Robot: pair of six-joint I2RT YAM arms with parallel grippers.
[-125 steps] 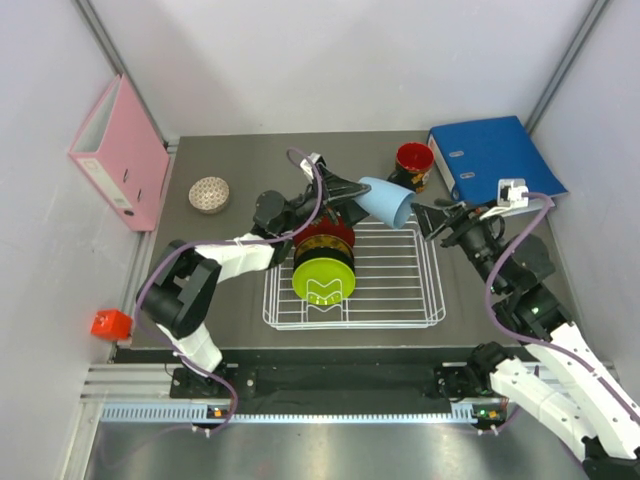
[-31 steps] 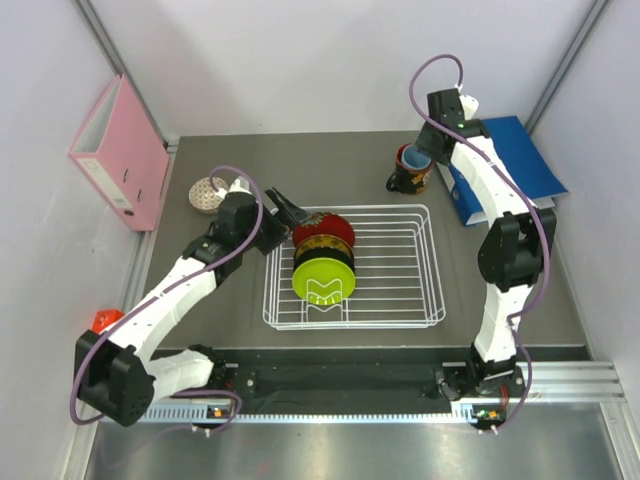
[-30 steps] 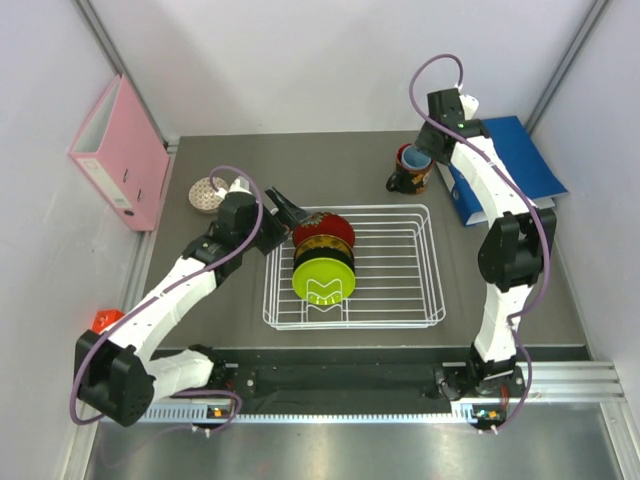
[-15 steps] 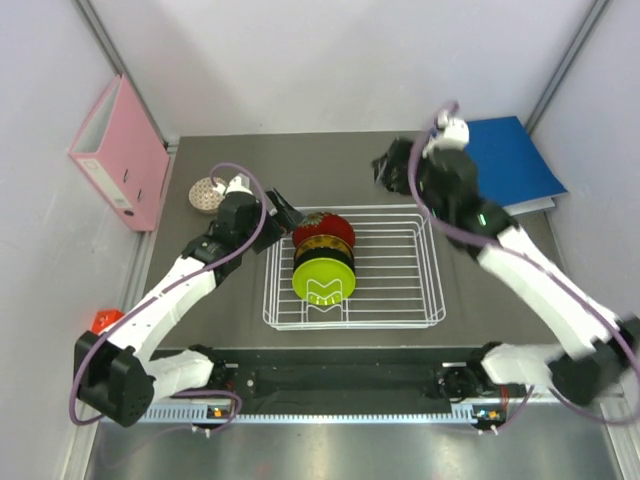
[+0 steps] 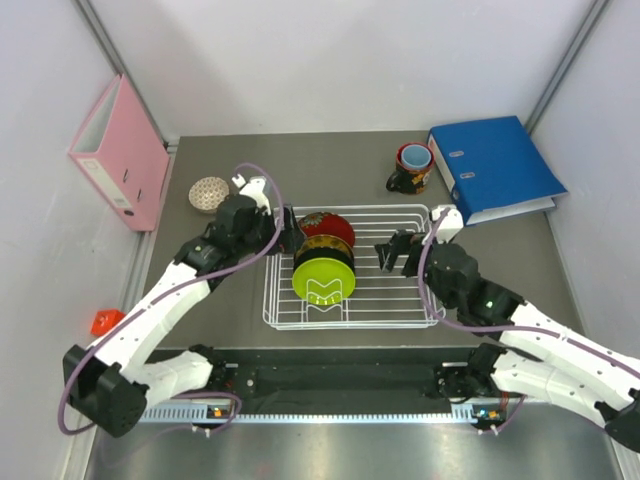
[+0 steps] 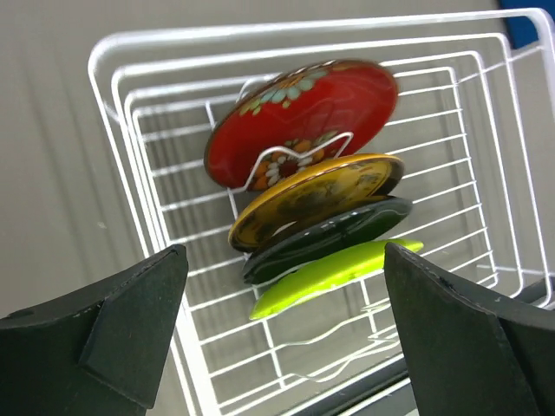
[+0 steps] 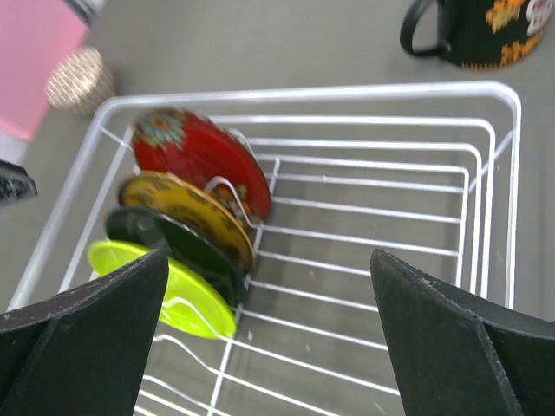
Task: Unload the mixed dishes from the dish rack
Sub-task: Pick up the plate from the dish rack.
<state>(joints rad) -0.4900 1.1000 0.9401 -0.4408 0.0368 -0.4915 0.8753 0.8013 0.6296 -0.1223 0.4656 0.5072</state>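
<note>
My right arm has swung back from the mug (image 5: 412,167) and now hangs low over the right half of the dish rack (image 5: 436,296). My left arm has crept closer to the red bowl (image 5: 327,225).

The mug stands on the table at 1 o'clock from the rack, with the blue cup inside it. The small beige bowl (image 5: 209,193) sits out at 10 o'clock. So three dishes are out.

Four are left on edge at the rack's 9 o'clock side: the red bowl farthest back, then the yellow plate, then the black one, then the lime-green bowl (image 5: 323,279).

The left gripper (image 5: 286,230) is spread wide and holds nothing, just beside the red bowl. The right gripper (image 5: 395,252) is spread wide and empty too.

I think the red bowl is next. I must slip one finger on each side of its rim, pinch, and lift straight up so it clears the wavy wire.
</note>
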